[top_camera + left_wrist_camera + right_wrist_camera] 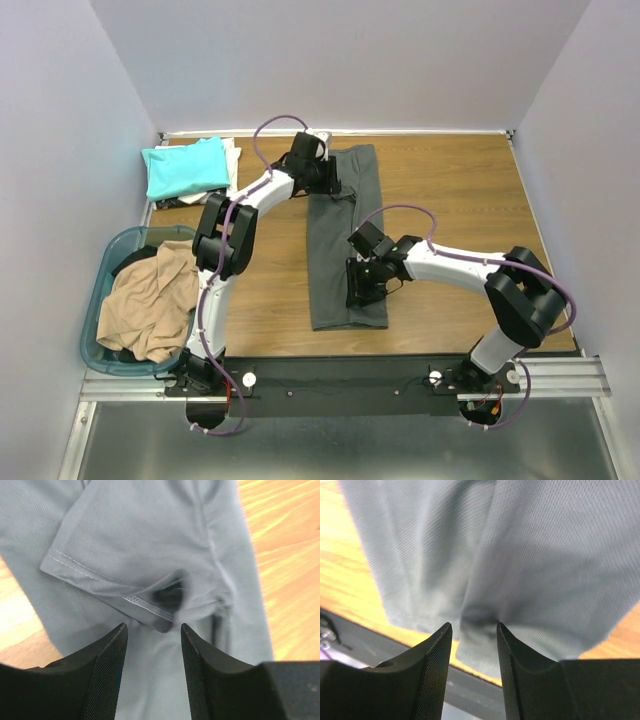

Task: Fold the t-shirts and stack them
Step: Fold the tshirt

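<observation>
Cloth is lying down the middle of the table (pixel 460 210): the dark grey t-shirt (pixel 345 235) is folded lengthwise into a narrow strip, running from the far edge toward the near one; the left gripper (pixel 335 185) is hovering over the strip's far end, on its left side, and the right gripper (pixel 365 292) is hanging over its near end; both are standing with jaws parted, clasping nothing.

In the left wrist view the two black fingers (pixel 107 670) are pointing at a folded-in sleeve (pixel 120 560); the sleeve's stitched hem is lying just ahead of the fingertips, one corner of it is curling up into a small dark pocket, and grey fabric is filling the gap between the fingers; whether the tips are touching the cloth cannot be told.

In the right wrist view the fingers (pixel 430 675) are framing the shirt's bottom edge, which is lying just short of the table's near edge; a lengthwise crease is running away from the gap between them, and a dark shadow is sitting on that crease just beyond the tips.

Well apart from both grippers, in the table's far left corner, the teal t-shirt (pixel 185 168) is lying folded on top of the white t-shirt (pixel 233 160), whose edge is showing at its right; the tan t-shirt (pixel 150 300) is lying crumpled in the blue-green basket (pixel 95 300) at the table's left side, beside the left arm.
</observation>
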